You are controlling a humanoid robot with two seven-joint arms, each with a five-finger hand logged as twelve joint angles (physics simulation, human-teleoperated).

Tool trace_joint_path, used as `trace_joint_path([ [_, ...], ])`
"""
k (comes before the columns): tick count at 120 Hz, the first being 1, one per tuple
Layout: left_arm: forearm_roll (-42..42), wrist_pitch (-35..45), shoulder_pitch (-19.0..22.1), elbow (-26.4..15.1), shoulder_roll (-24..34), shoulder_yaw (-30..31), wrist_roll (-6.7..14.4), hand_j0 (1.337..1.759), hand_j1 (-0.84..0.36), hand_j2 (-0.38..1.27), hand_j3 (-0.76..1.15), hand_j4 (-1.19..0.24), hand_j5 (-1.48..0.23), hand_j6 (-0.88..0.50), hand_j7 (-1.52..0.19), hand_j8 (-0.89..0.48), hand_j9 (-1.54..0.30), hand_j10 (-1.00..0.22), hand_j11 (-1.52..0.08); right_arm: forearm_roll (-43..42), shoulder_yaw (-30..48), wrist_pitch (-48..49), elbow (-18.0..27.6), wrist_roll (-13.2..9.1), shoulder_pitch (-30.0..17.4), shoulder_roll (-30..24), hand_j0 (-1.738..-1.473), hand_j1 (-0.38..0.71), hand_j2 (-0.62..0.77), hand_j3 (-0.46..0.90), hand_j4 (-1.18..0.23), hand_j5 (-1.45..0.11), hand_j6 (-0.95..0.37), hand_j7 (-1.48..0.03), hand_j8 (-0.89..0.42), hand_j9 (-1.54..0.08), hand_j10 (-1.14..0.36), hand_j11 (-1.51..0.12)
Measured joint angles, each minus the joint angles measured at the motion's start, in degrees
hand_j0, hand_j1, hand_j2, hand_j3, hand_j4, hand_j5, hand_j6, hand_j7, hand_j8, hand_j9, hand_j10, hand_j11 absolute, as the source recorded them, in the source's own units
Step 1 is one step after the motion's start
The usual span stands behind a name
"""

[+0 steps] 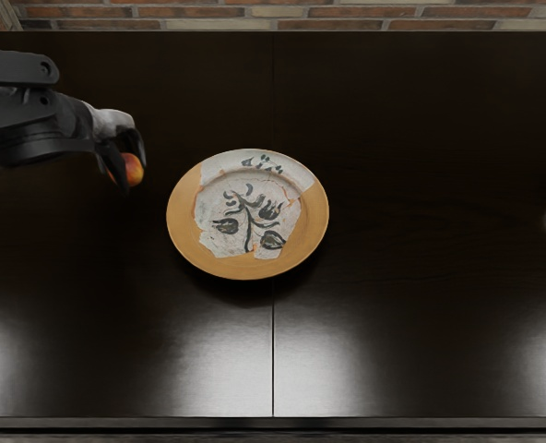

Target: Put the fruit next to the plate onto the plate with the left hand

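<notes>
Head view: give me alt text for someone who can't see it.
The robot's left hand, entering from the left edge, grips a small orange-red fruit just left of a plate, not yet on it. The orange plate, with a white centre and dark flower drawing, lies on a dark glossy table.

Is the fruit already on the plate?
No, the fruit is off the plate, left of its rim, with the left hand closed around it.
</notes>
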Motion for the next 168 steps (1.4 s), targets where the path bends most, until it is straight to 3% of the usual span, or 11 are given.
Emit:
trace_joint_path([
  [39,-5.0,-7.0,-4.0,-1.4,-3.1,-7.3,-0.1,1.649,-0.33,0.37,0.00,-0.71,-1.17,-0.31,-1.17,-0.36,-1.17,-0.86,-1.17,0.0,0.0,0.0,0.0,0.0,0.0,0.0,-1.658,-0.31,-0.01,0.00,-0.03,-0.04,-0.03,-0.04,-0.03,-0.04,-0.03,-0.04],
  [50,-5.6,-7.2,-4.0,-1.5,-6.3,-8.4,0.0,1.650,-0.37,0.47,0.00,-0.68,-1.18,-0.28,-1.17,-0.34,-1.17,-0.86,-1.17,0.0,0.0,0.0,0.0,0.0,0.0,0.0,-1.658,-0.31,-0.01,0.00,-0.03,-0.04,-0.03,-0.04,-0.03,-0.04,-0.03,-0.04],
  [57,-5.7,-7.0,-3.8,-1.4,-8.4,-8.8,0.0,1.650,-0.34,0.37,0.00,-0.70,-1.18,-0.29,-1.17,-0.35,-1.16,-0.86,-1.17,0.0,0.0,0.0,0.0,0.0,0.0,0.0,-1.658,-0.31,-0.01,0.00,-0.03,-0.04,-0.03,-0.04,-0.03,-0.04,-0.03,-0.04],
  [65,-5.7,-6.7,-3.4,-0.5,-10.8,-9.4,0.0,1.651,-0.34,0.42,0.00,-0.73,-1.20,-0.30,-1.18,-0.35,-1.16,-0.86,-1.17,0.0,0.0,0.0,0.0,0.0,0.0,0.0,-1.658,-0.31,-0.01,0.00,-0.03,-0.04,-0.03,-0.04,-0.03,-0.04,-0.03,-0.04],
  [106,-5.6,-5.1,-2.1,1.1,-13.4,-10.0,0.0,1.651,-0.31,0.40,0.00,-0.75,-1.19,-0.33,-1.18,-0.37,-1.16,-0.85,-1.17,0.0,0.0,0.0,0.0,0.0,0.0,0.0,-1.658,-0.31,-0.01,0.00,-0.03,-0.04,-0.03,-0.04,-0.03,-0.04,-0.03,-0.04],
  [125,-5.6,-4.9,-1.6,1.1,-13.5,-10.1,0.0,1.654,-0.28,0.31,0.00,-0.80,-0.96,-0.39,-0.96,-0.44,-0.95,-0.71,-0.96,0.0,0.0,0.0,0.0,0.0,0.0,0.0,-1.658,-0.31,-0.01,0.00,-0.03,-0.04,-0.03,-0.04,-0.03,-0.04,-0.03,-0.04],
  [139,-5.6,-4.9,-1.3,1.2,-13.5,-10.0,0.0,1.656,-0.25,0.23,0.00,-0.65,-0.80,-0.41,-0.80,-0.45,-0.80,-0.60,-0.80,0.0,0.0,0.0,0.0,0.0,0.0,0.0,-1.658,-0.31,-0.01,0.00,-0.03,-0.04,-0.03,-0.04,-0.03,-0.04,-0.03,-0.04],
  [168,-5.7,-4.9,-1.1,1.2,-12.5,-10.2,-0.2,1.657,-0.08,0.11,0.00,-0.41,-0.52,-0.34,-0.52,-0.35,-0.52,-0.39,-0.52,0.0,0.0,0.0,0.0,0.0,0.0,0.0,-1.658,-0.31,-0.01,0.00,-0.03,-0.04,-0.03,-0.04,-0.03,-0.04,-0.03,-0.04],
])
